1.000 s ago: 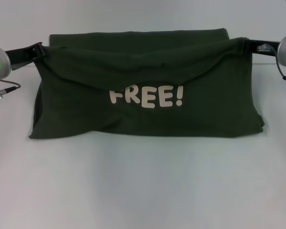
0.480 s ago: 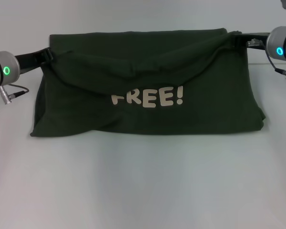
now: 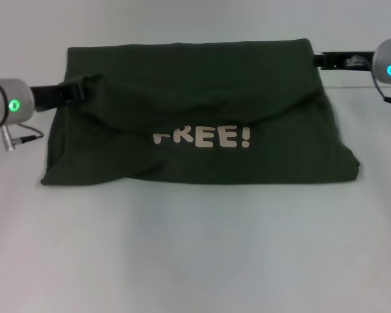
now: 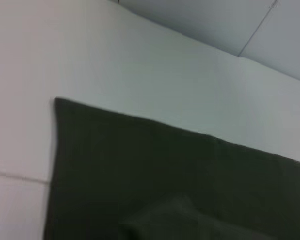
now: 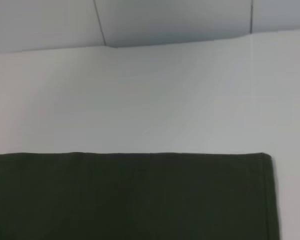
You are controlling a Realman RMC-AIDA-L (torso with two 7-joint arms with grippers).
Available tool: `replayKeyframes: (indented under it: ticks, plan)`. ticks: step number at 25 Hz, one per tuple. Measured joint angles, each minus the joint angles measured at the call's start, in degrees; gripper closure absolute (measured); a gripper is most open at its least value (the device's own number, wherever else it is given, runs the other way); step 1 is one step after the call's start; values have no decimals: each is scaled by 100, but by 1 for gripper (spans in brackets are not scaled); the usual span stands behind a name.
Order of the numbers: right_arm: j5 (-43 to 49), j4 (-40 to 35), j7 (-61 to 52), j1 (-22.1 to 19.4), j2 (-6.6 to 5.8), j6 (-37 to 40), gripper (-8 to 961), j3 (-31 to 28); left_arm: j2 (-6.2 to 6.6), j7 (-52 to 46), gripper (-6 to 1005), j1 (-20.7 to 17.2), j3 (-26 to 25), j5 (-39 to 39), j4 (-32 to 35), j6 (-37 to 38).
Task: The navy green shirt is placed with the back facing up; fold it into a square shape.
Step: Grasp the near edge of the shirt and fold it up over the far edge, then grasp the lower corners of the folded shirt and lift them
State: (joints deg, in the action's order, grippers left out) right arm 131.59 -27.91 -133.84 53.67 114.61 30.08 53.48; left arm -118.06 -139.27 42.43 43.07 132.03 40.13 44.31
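The navy green shirt (image 3: 195, 98) lies across the table as a wide folded band. Its near part is turned over toward the far edge, so the cream "FREE!" lettering (image 3: 202, 137) faces up. My left gripper (image 3: 88, 86) reaches in from the left and pinches a raised bump of the turned-over layer near the shirt's far left corner. My right gripper (image 3: 317, 60) is at the shirt's far right corner, at the cloth's edge. The turned-over layer sags on the right. The left wrist view shows the shirt's (image 4: 165, 175) corner, and the right wrist view shows its (image 5: 130, 195) straight edge.
The shirt lies on a pale white table (image 3: 195, 254), bare in front of the shirt and to both sides. A seam line and a wall panel show beyond the table in the wrist views.
The left gripper has moved inward over the shirt, carrying its corner of the layer. The right gripper has moved in toward the far right corner, and the layer's right side has dropped lower.
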Motion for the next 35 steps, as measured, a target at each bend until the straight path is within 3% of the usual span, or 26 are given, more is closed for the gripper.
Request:
replayKeyframes:
  ticks: [5,9,11,13,15,17,24,28,35]
  plan:
    - [-104,-548,-128,-329,-34,827,678,-64,-151,-337,798,-518,-134,-104,648,547]
    - [-431,-1059,-107,-689,16,1754,521,-256,-267,-203,648,-1014,-170,-526,1097,1021]
    - [-801,-1251,-13,-939,39,2219,438,-327,-226,-17,573,-1201,-171,-744,1092,1224]
    - [-1228,-1307,163,-1168,49,2596,355,-352,-125,129,333,-1300,-175,-845,937,1365]
    - [-1672,-1309,375,-1377,50,2934,272,-363,10,419,293,-1387,-202,-868,696,1509]
    - [-2076,-1297,566,-1565,51,3227,189,-368,54,813,253,-1443,-305,-883,564,1597]
    - [-2342,-1267,691,-1785,53,3410,159,-372,26,1354,112,-1423,-711,-924,337,1483]
    - [-2352,-1223,754,-1790,53,3439,159,-403,77,1386,89,-1212,-681,-816,-159,1184]
    - [-2360,-1221,762,-1794,53,3466,159,-446,69,1405,89,-1179,-668,-779,-311,1132]
